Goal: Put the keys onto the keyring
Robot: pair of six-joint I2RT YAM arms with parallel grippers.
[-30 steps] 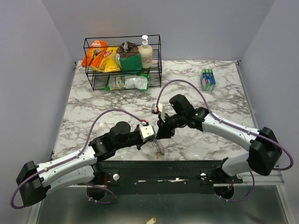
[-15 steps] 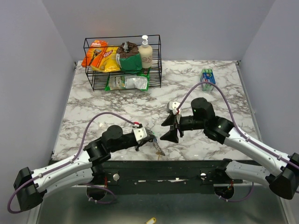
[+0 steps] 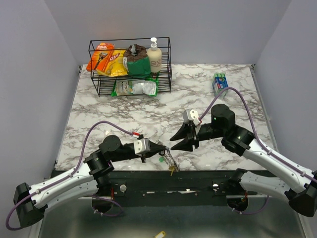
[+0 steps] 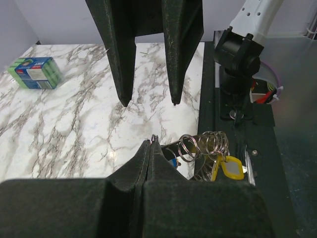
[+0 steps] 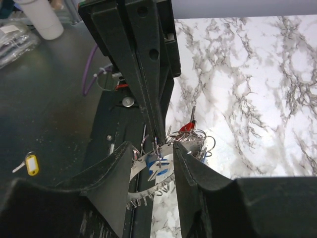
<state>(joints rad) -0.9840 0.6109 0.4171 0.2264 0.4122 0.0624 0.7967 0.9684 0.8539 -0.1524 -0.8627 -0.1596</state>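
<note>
Keys [image 3: 169, 159] dangle from the clamped left end effector [image 3: 158, 148]. Right end effector [image 3: 176, 142], parted, faces them from just beside.

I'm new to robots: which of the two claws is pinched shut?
The left gripper; its fingers press together beside the key bunch, while the right gripper's stand apart.

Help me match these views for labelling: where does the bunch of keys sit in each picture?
Top external: the bunch of keys is at the near edge of the marble table, about centre.
Left wrist: lower right, just right of the claw's tip.
Right wrist: lower centre, seen between the fingers of the open right claw.
Shared landmark: the shut left claw, its tip at the bunch in every view.
</note>
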